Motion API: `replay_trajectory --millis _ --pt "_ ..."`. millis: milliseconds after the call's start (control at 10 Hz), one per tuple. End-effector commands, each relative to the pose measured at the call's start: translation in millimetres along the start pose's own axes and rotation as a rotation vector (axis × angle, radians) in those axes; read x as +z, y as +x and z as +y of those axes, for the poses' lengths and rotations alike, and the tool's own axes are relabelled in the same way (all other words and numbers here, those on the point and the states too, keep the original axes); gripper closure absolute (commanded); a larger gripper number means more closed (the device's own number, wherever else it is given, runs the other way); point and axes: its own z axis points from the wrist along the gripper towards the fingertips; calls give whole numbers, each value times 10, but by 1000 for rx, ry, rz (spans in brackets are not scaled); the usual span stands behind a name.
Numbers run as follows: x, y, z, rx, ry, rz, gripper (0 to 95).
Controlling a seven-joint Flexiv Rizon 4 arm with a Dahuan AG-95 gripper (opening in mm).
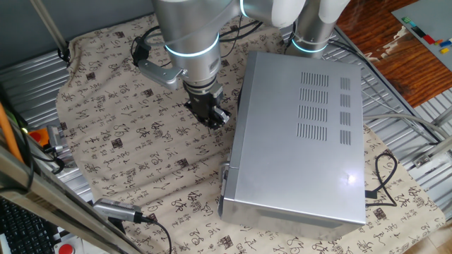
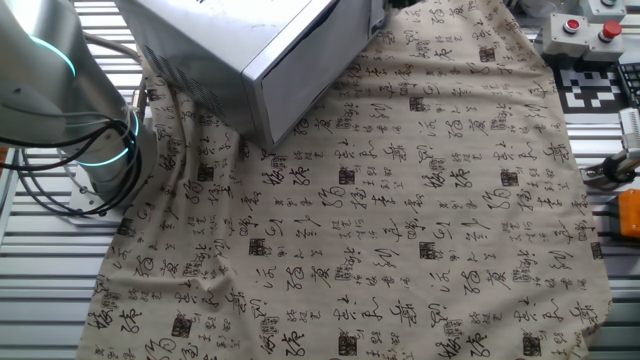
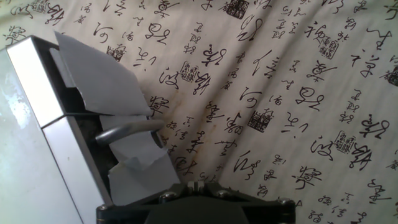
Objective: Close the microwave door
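Observation:
The microwave (image 1: 296, 134), a large silver-grey box with vent slots on top, lies on the printed cloth; it also shows in the other fixed view (image 2: 230, 40) at the top left. The microwave door (image 2: 305, 70) looks about flush with the box's front; I cannot tell if it is latched. In the hand view its silver frame (image 3: 65, 146) and a grey handle (image 3: 127, 130) are at the left. My gripper (image 1: 217, 116) is shut and empty, hanging just left of the microwave's front, well above the cloth. Its closed fingertips (image 3: 196, 185) show at the bottom edge of the hand view.
The calligraphy cloth (image 2: 400, 230) covers the table. A camera on a cable (image 1: 116, 210) lies at the front left. Black cables (image 1: 381, 176) run beside the microwave. A box with red buttons (image 2: 585, 30) and an orange part (image 2: 630, 212) sit at the left edge.

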Motion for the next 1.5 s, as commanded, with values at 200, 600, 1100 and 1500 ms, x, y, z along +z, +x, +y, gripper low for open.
replay_trajectory --millis 200,600,1100,1500 --pt "2 -7 -4 0 0 0 950" --pt "2 -7 -4 0 0 0 950" --pt "18 3 -35 -41 67 39 760" --pt "87 77 -741 -108 58 40 760"
